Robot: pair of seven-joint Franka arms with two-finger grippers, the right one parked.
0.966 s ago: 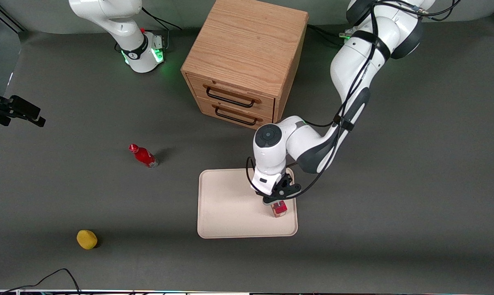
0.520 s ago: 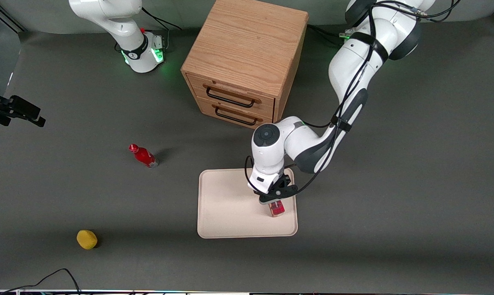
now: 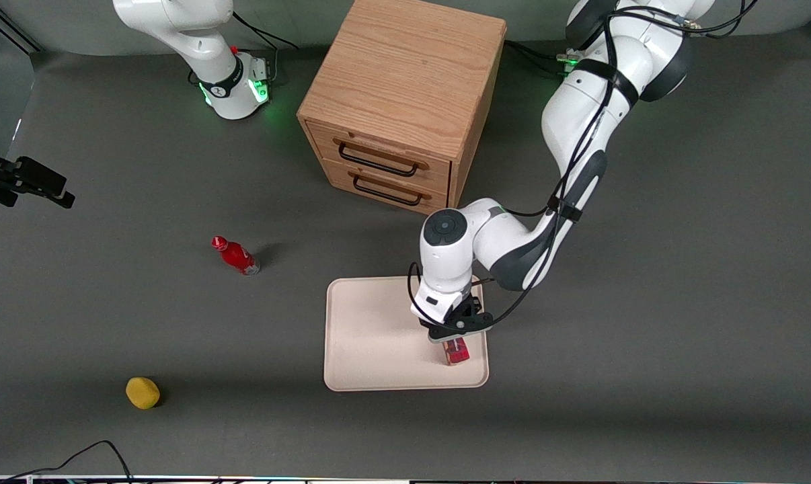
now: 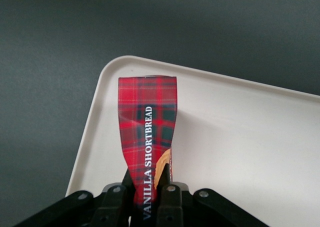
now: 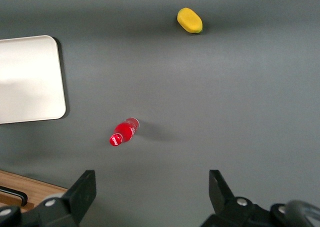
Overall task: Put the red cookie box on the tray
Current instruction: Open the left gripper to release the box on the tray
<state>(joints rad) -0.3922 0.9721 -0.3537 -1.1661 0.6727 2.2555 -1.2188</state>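
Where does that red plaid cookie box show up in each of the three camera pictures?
Front view: the red cookie box stands over the tray, under the tool.
Left wrist view: the box is clamped in the tool, near the tray corner.
Right wrist view: not visible.
Shared landmark: the tray.

A robot lab is shown. Two white arms are bolted to a dark grey matted table (image 3: pixel 681 302). Loose black cables (image 3: pixel 76 457) are seen.

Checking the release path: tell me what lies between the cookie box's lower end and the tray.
Nothing that shows: in the left wrist view the gripper is shut on the upright red cookie box, whose lower end stands over bare tray near a corner; contact is unclear.
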